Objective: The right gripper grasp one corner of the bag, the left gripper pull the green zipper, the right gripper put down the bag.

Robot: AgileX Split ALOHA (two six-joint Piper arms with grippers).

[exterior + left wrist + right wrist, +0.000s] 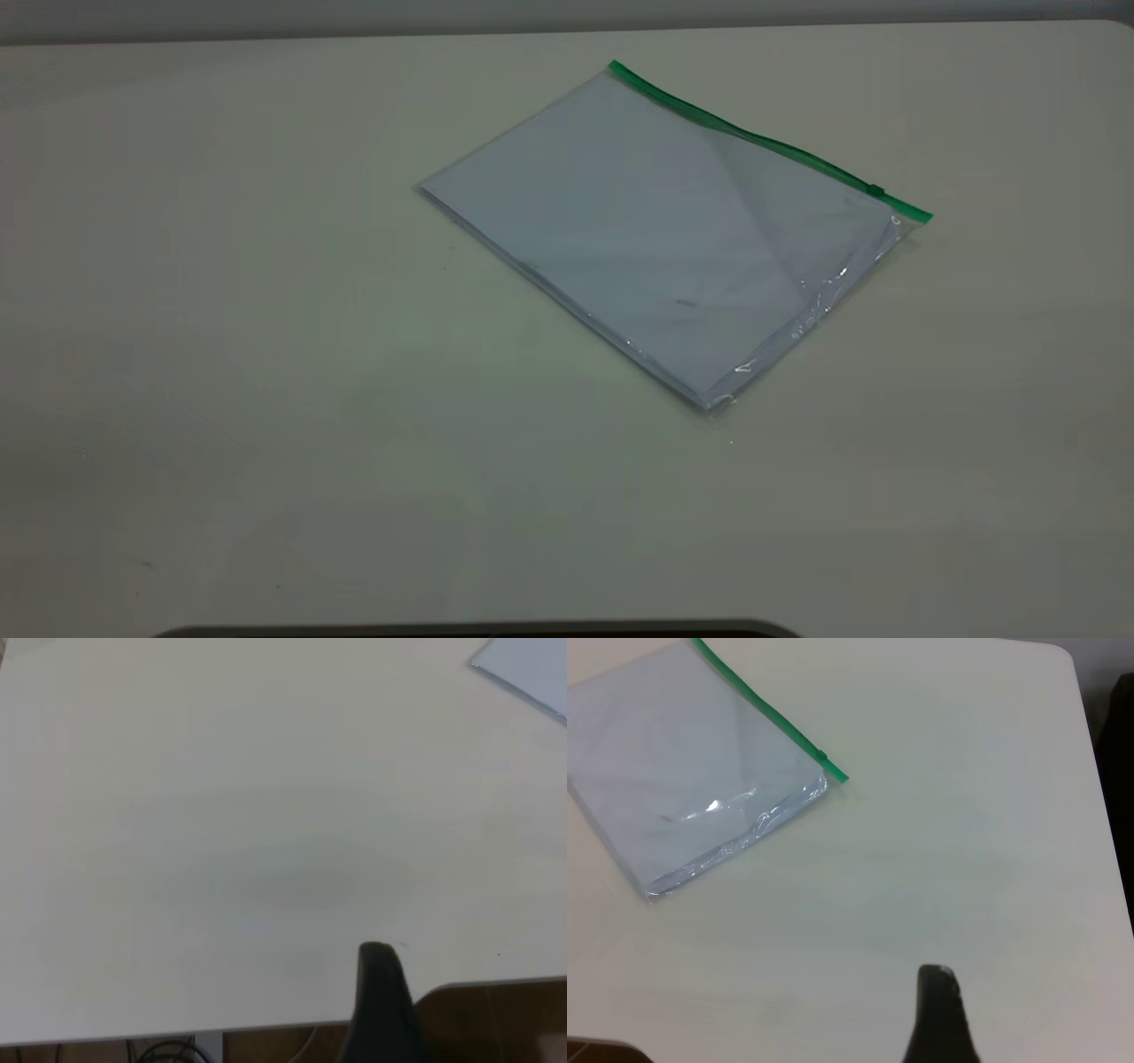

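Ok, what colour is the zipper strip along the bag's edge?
Bright green zipper strip, with a darker green slider tab; clearest in the exterior view.

The bag (673, 239) is lying flat on the table (266, 399), right of centre and toward the far side, turned at an angle. The zipper (762, 137) is running along its far edge, with the slider (875, 190) sitting near the right-hand end. My left gripper (383, 992) is hanging over the table's edge, well apart from the bag. My right gripper (939, 1010) is hovering above bare table, also well apart from it.
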